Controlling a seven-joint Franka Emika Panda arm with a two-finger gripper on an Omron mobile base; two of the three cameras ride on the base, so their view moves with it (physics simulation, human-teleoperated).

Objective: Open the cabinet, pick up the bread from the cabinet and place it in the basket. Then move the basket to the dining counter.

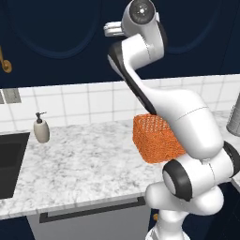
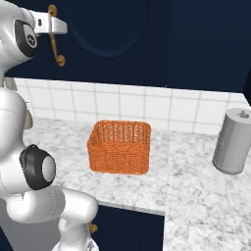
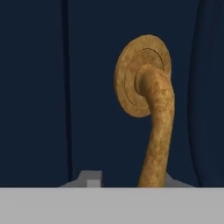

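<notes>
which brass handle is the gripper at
The handle on the cabinet door above the basket; the gripper is at it. The other handle hangs far left.

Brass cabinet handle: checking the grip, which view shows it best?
The hand view: the brass handle fills it, close up. The right base view shows it small beside the gripper; the left base view hides it behind the arm.

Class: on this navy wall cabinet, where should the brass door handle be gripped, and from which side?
Grip the brass handle on its curved shaft just below the round rosette, approaching square to the cabinet door front. The shaft stands off the panel and runs lengthwise, so the fingers should close across it, as the end effector seems to do.
</notes>
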